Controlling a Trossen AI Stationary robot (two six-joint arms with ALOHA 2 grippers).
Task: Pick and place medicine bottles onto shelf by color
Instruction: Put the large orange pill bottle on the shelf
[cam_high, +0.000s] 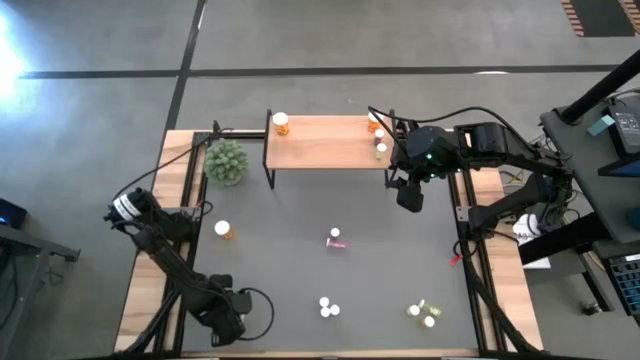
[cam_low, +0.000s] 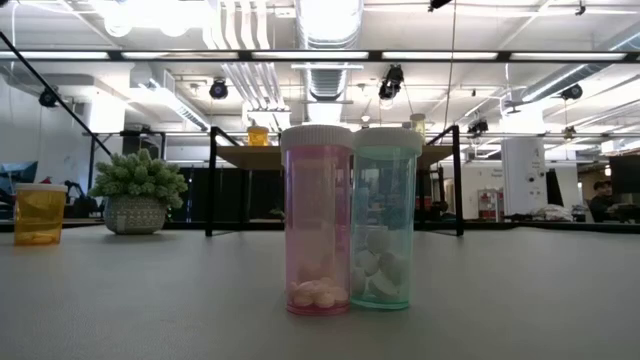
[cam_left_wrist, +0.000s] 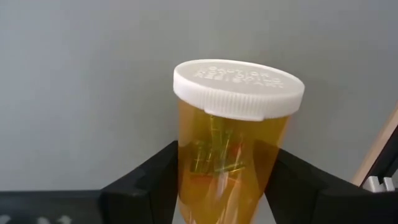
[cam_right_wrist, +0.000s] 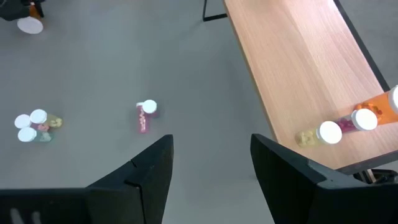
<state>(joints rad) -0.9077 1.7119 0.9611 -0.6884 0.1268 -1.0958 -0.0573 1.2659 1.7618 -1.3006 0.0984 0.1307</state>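
Setting: open-plan lab or industrial office. Low view shows exposed ceiling ducts, strip lights and hanging cables, with workstations and a seated person at far right. High view — bare concrete floor around the table — an equipment cart stands beside.

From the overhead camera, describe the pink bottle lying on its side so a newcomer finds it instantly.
Start at the light-wood shelf along the far edge of the dark mat, then come forward to the mat's open middle. There lies the pink bottle, beside an upright white-capped one. Every other bottle on the mat but a yellow-green one stands upright, and the pink one's next-nearest neighbours sit in threes by the near edge.
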